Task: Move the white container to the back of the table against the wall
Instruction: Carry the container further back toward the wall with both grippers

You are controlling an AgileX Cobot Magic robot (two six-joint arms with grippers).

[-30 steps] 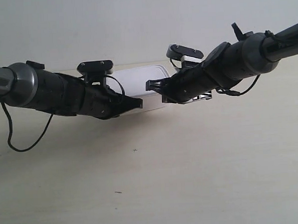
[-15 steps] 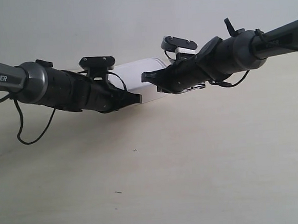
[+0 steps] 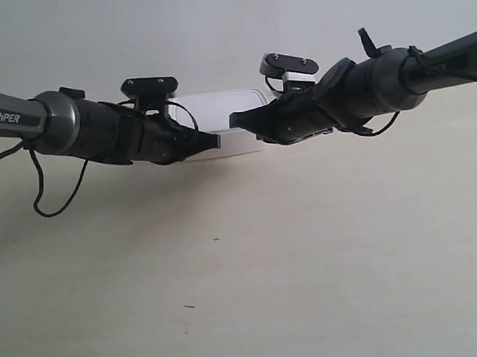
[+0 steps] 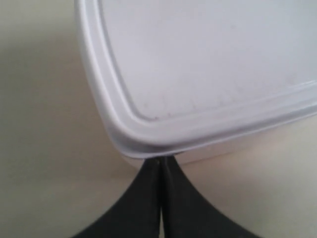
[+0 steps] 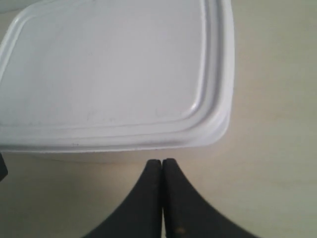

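The white container lies lid up far back on the table, close under the wall; whether it touches the wall I cannot tell. My left gripper is shut, its tips against a rounded corner of the container just under the lid rim. My right gripper is shut too, a narrow gap short of the container near another corner. In the exterior view, the gripper of the arm at the exterior view's left and the gripper of the arm at its right nearly meet in front of the box.
Both black arms reach low over the table from either side, and a loose cable hangs under the arm at the exterior view's left. A few tiny dark specks mark the tabletop. A dark tip shows at the right wrist view's edge.
The container has slid back toward the wall. Both shut grippers have moved back with it, the one at the exterior view's left farther and rising to level.
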